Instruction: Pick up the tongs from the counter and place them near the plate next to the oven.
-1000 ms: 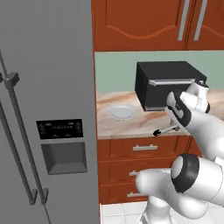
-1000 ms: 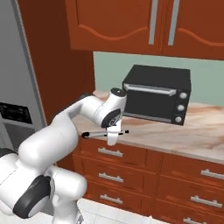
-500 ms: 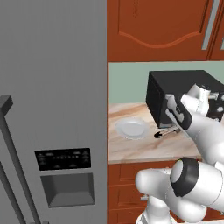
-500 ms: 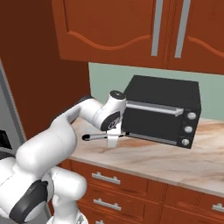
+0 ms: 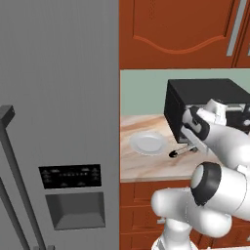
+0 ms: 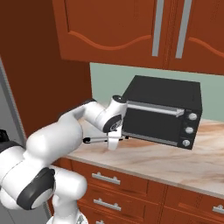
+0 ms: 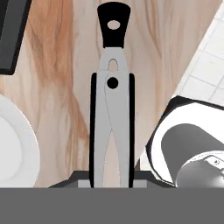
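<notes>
Here the gripper (image 6: 114, 141) is clenched on the tongs (image 6: 104, 139), holding them level above the counter (image 6: 175, 162), clear of its tan, rust-veined top. In the hand view the tongs (image 7: 111, 109) run straight up from between the finger tips, silver arms edged in black, ending in a black tab with a hole. In the left base view the tongs (image 5: 183, 151) hang in the air just in front of the lower left corner of the oven (image 5: 205, 105), their dark end pointing towards the plate (image 5: 147, 143). The plate lies flat on the counter (image 5: 146, 166), near the tongs and a little to their left, between the oven and the grey refrigerator (image 5: 58, 127). Farther back, the black oven (image 6: 164, 111) stands on the counter against the pale green wall (image 6: 109, 78). Above it hang red-brown wall cabinets (image 6: 131, 30) with silver handles. Drawers (image 6: 113, 181) with silver pulls sit below the counter.
</notes>
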{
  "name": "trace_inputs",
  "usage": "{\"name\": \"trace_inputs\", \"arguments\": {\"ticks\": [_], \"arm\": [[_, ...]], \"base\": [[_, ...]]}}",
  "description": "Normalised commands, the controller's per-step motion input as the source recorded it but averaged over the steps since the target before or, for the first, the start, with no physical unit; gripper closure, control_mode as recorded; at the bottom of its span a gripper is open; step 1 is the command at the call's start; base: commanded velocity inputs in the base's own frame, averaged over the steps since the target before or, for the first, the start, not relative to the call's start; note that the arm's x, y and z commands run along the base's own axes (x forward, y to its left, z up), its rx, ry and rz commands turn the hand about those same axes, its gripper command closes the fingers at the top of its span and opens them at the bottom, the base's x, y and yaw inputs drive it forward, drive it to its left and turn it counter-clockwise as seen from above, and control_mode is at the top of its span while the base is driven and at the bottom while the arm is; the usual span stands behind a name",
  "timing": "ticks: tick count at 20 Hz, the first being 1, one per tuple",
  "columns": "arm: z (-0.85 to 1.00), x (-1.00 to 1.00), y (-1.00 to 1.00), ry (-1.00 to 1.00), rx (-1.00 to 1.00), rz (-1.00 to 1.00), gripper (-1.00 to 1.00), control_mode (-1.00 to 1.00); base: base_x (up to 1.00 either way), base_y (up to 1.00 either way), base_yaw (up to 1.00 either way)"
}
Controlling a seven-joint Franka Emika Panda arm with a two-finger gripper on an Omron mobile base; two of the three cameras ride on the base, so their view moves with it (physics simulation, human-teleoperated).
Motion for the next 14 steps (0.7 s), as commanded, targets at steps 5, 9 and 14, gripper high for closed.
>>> {"name": "trace_inputs", "arguments": {"ticks": [5, 9, 14], "arm": [[-0.65, 0.4, 0.23, 0.14, 0.0, 0.0, 1.0, -1.0], [-0.48, 0.27, 0.19, 0.06, 0.0, -0.02, 1.0, -1.0], [-0.32, 0.11, 0.19, 0.0, 0.0, -0.07, 1.0, -1.0]], "base": [[0.0, 0.0, 0.0], [0.0, 0.0, 0.0], [0.0, 0.0, 0.0]]}}
